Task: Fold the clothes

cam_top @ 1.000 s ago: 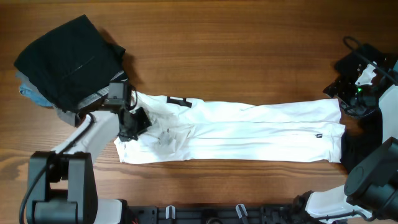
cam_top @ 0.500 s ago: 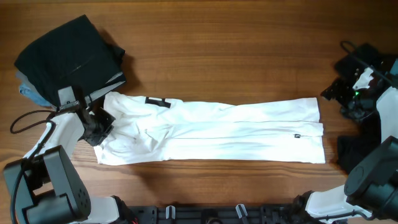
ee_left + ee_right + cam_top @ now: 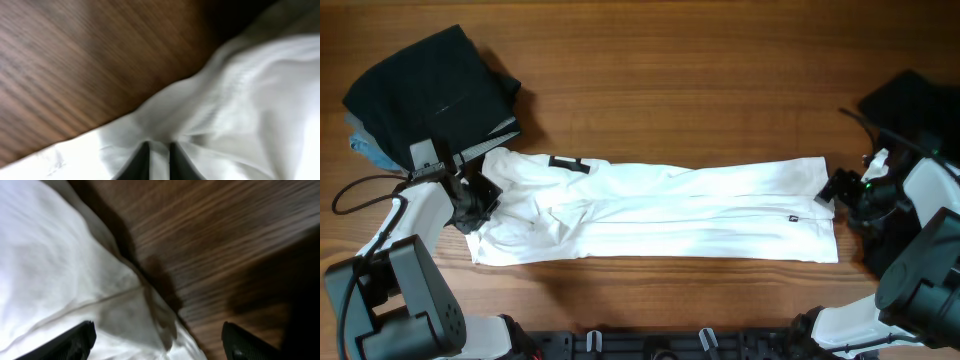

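Tabletop point(image 3: 720, 80), left jaws releasing T-shirt point(image 3: 700, 210), right jaws wide

Open tabletop point(image 3: 700, 90) behind the long white T-shirt point(image 3: 670, 210) — black garment heap point(image 3: 420, 90) crowding the far-left corner

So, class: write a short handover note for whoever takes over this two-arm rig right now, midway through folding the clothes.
Left gripper: nearly closed, releasing the white T-shirt at its left end.
Right gripper: open over the shirt's right edge, holding nothing.
The shirt lies on the table as a long narrow band, sides folded in. Black garment is heaped at the far-left corner.
Left to do: fold the band crosswise, then probably the black garment.
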